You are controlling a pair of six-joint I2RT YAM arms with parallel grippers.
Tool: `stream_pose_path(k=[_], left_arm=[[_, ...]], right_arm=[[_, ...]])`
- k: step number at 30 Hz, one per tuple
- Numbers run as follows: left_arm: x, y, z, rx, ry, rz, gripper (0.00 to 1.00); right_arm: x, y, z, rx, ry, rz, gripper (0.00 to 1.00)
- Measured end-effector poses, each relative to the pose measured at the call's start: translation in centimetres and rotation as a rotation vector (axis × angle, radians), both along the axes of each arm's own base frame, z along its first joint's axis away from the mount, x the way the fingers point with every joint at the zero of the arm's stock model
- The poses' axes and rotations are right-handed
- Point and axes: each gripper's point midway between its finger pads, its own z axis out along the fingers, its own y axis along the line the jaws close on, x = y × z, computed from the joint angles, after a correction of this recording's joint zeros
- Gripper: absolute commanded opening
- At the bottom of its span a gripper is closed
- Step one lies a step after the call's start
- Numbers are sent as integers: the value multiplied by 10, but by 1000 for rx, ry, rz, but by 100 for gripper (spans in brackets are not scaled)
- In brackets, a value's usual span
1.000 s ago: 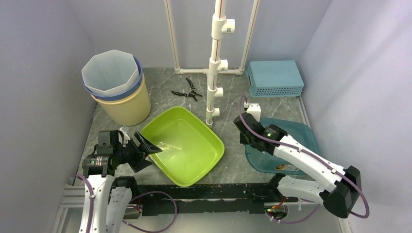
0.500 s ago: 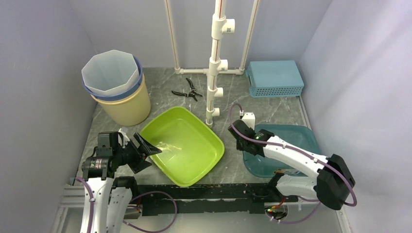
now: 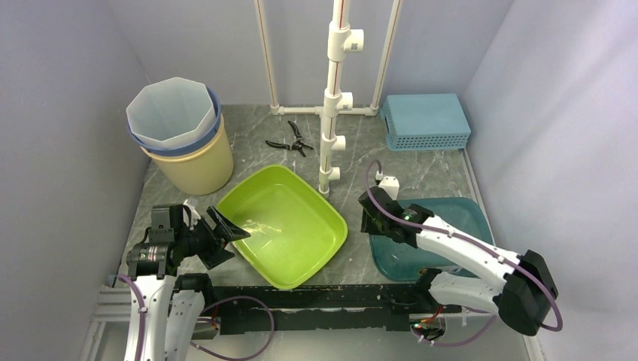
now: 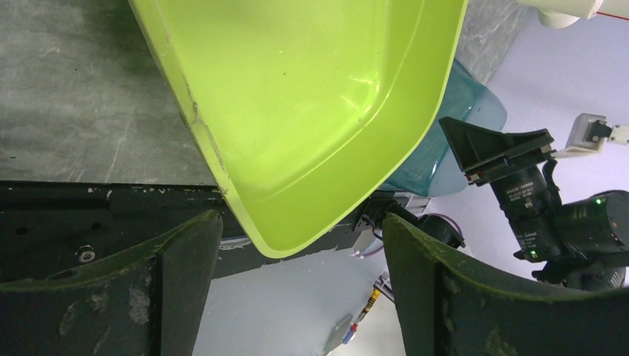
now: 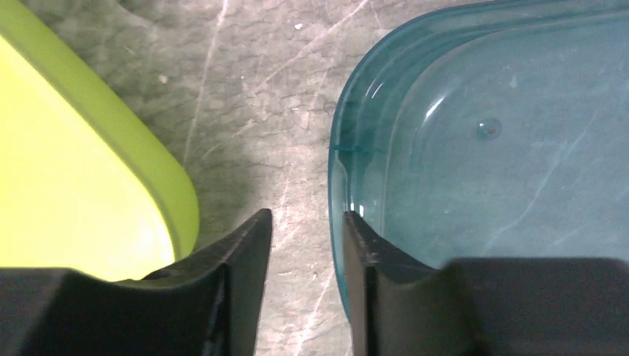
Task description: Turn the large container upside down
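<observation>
Flipping of the teal tub, judged the larger of the two tubs and so the thing to be turned, is not yet begun. The green tub sits mouth up on the bench [image 3: 248,143], near the front edge between the two arms, with the teal tub [image 3: 466,218] just beside it on the right. The left gripper [image 4: 300,222] is held wide open at the tub's near-left corner. That corner is seen between its fingers [image 4: 170,282], though whether it is touched cannot be told. The right gripper [image 5: 305,219] is poised low over the bare strip of bench between the two tubs, its fingers parted a little and holding nothing. The green rim lies just beside one finger and the teal rim just beside the other.

A two-sided lift appears to be intended, so the right fingers should be steered onto the teal rim and kept off the green one, which is close enough to be caught by mistake. The rim should be taken deep between the fingers on both sides before anything is raised, since the plastic looks smooth and glossy and could slip from a shallow pinch. Opposite corners should be raised together and rolled about one axis, so that the tub is not twisted out of either grip. Room should be kept from the white pipe stand [image 3: 335,113] behind and from the green tub while the tub is swung over.
</observation>
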Motion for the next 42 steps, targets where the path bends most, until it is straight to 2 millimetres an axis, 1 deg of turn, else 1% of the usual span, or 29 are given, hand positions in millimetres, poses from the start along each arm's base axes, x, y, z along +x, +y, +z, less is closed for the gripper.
stream_pose_path(k=[2,3,6,8,10,12,16,18,20,22,25,28,30,35,39,42], left_arm=[[0,0,0,0,-1,0,84],[0,0,0,0,0,0,84],[0,0,0,1,-1,-1,84],[0,0,0,1,0,-1,84],[0,0,0,1,0,-1,84],[0,0,0,1,-1,0,84],[0,0,0,1,-1,0,84],[0,0,0,1,-1,0,84],[0,0,0,1,0,-1,84],[0,0,0,1,1,0,84],[1,0,0,1,3,0,84],[1,0,-1,1,6,0,84],[1,0,-1,1,7,0,84],[1,0,-1,0,7,2,84],[1,0,-1,-1,7,2,84],[1,0,0,0,5,2,84]], right_arm=[[-1,1,7,31,-15,-5,53],[-2,1,12,48,-24,-7,58],[-7,0,25,102,-45,-25,77],[-12,-4,33,135,-54,-51,85],[-18,-11,42,165,-68,-85,88],[-24,-23,53,194,-90,-143,91],[-34,-51,76,259,-152,-304,93],[-40,-65,81,289,-171,-385,93],[-49,-81,80,309,-179,-474,94],[-56,-93,78,325,-179,-547,98],[-65,-108,76,360,-181,-641,100],[-72,-116,71,371,-169,-705,100],[-75,-120,65,363,-159,-745,100],[-72,-123,64,376,-169,-815,100],[-70,-124,57,324,-152,-872,100],[-67,-126,50,252,-140,-907,100]])
